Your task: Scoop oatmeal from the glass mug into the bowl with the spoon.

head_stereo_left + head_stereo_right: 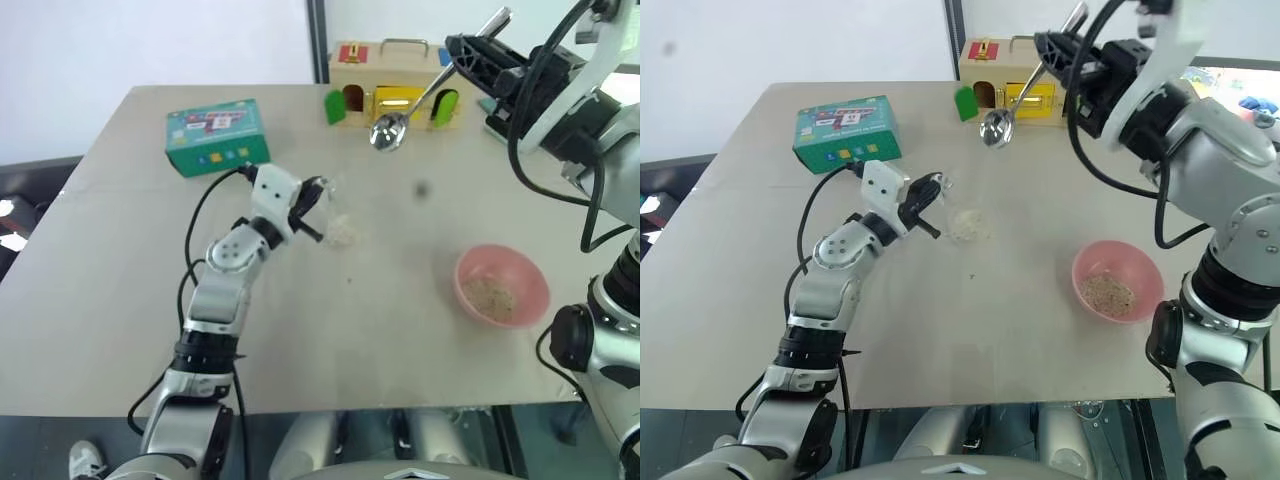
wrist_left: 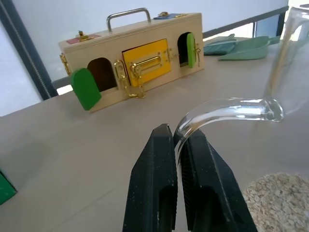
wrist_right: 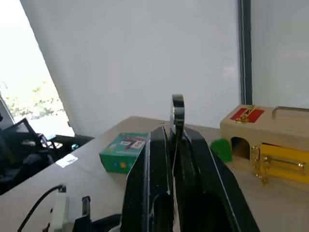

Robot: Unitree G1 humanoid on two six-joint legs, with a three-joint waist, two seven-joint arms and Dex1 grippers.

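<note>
Beige and matte, the surface (image 1: 120, 300) carries a teal box (image 1: 217, 136) at the far left and a wooden latch box (image 1: 393, 78) along the far edge.

Left of centre, the left pincer (image 2: 177, 145) is clenched on the thin curved handle of the mug (image 1: 334, 212), which holds a low heap of oatmeal (image 2: 280, 200). Whether the mug rests on the surface or is raised off it cannot be told. It is clear glass, hard, smooth and breakable, and probably light with so little in it. Pinched only at the handle, it could swivel or slip, so it wants slow, level moves and no knocks from metal.

Up at the far right, the right pincer (image 3: 173, 140) is clenched on the handle of the spoon (image 1: 390, 130), whose scoop hangs down and to the left, well above the surface. The spoon is stiff, slim and slick; its upper handle is the sensible hold, though such a narrow shaft may twist between the fingers if it presses on the mug.

Near right, well apart from the mug, the pink bowl (image 1: 535, 280) already holds some flakes. Oatmeal is dry and loose, spilling easily off a tilted scoop.
</note>
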